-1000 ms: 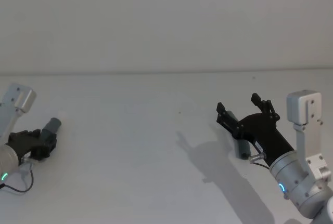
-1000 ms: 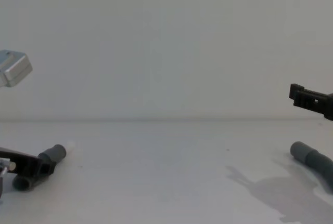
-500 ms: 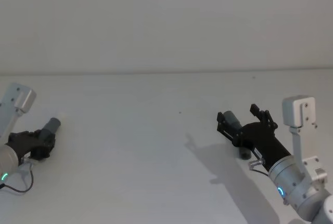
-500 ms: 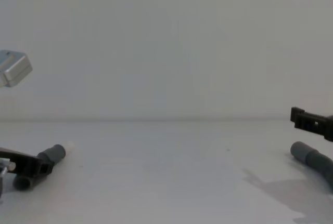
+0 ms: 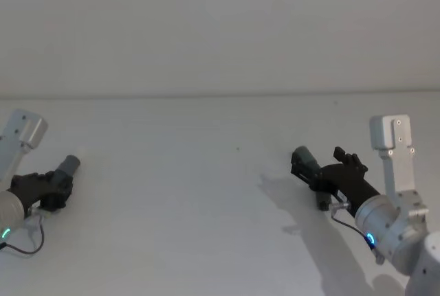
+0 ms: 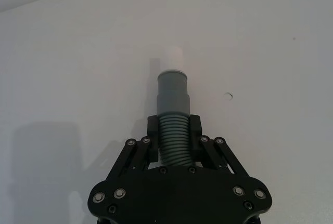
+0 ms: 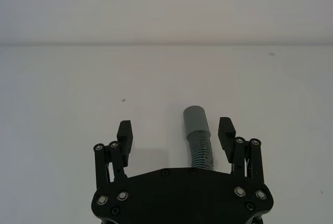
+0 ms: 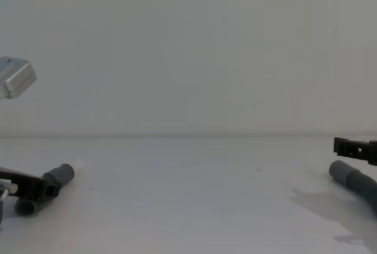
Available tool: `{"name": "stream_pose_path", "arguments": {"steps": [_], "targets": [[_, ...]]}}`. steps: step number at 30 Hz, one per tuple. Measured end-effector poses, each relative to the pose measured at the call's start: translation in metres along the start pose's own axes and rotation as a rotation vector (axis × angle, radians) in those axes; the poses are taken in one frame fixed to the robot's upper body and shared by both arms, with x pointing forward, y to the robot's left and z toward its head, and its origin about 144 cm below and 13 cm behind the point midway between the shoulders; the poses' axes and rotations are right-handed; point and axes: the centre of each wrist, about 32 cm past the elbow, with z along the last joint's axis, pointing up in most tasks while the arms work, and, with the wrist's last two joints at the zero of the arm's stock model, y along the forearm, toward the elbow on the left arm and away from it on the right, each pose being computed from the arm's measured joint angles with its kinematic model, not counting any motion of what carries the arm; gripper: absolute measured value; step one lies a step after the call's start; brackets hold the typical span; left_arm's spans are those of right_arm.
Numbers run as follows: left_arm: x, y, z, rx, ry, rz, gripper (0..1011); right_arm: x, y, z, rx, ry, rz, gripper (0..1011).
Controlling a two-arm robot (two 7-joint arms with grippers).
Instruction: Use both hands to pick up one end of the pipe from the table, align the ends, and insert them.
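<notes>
One end gripped, one waiting.
The left gripper [image 6: 174, 135] clamps its jaws on the hose [image 6: 174, 150] behind the white-tipped end [image 6: 173, 89], 9 o'clock on the desk [image 5: 172, 227], leaving the tip free to insert; the right gripper [image 7: 176, 129] has its jaws spread above the plain end [image 7: 195, 119] at 3 o'clock.

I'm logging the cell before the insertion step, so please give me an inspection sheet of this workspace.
Surface: white table, flat and matte.
Job's things: grey corrugated pipe; white-tipped end at the left, tilted up; plain sleeve end lying on the table at the right.
Clutter: nothing seen.
Grippers: left gripper, jaws shut on the pipe just behind the cuff; right gripper, jaws open, still above the plain sleeve end.
Cables: thin black cable loops below the left wrist.
Surroundings: pale wall.
</notes>
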Motion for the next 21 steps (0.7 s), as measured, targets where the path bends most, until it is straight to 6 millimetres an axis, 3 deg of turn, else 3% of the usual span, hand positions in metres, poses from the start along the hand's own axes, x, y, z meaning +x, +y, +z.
{"name": "stream_pose_path", "arguments": {"steps": [9, 21], "targets": [[0.000, 0.000, 0.000, 0.000, 0.000, 0.000, 304, 0.000, 0.005, 0.028, -0.113, 0.016, -0.022, 1000], [0.000, 0.000, 0.000, 0.000, 0.000, 0.000, 304, 0.004, 0.009, 0.041, -0.224, -0.019, -0.015, 1000]]}}
